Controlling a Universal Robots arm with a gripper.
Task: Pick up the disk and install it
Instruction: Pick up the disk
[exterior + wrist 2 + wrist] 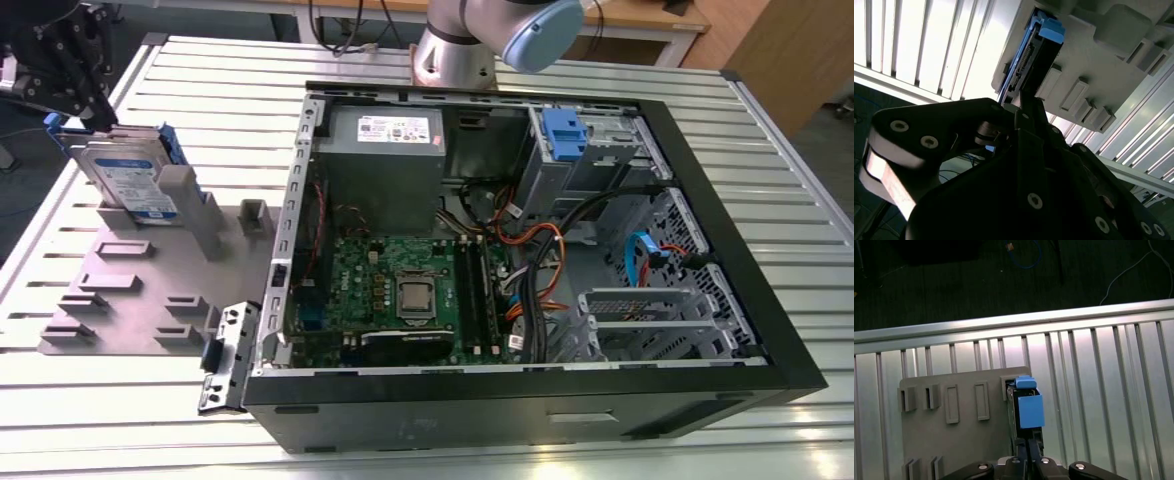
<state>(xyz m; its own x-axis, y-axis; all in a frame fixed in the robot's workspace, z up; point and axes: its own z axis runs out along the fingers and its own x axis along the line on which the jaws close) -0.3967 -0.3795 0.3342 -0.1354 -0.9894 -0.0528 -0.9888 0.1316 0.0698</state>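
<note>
The disk (134, 185) stands on edge in a slot of the grey fixture plate (134, 290) at the exterior view's left, its white-and-blue label facing out and blue rails along its edges. My gripper (87, 110) is at the disk's upper far corner. In the first wrist view the fingers (1021, 452) are drawn close together on the end of the disk (1026, 410), just past its blue rail. In the second wrist view my gripper (1026, 102) meets the connector end of the disk (1034, 55). The disk sits in the fixture (954, 440).
The open computer case (534, 250) lies on the slatted metal table (200, 70) at the exterior view's right. Inside are a grey power supply (387, 150), a motherboard (414, 290), cables, and a metal drive cage (601, 160) with a blue bracket (563, 135). The arm's base (461, 55) stands behind the case.
</note>
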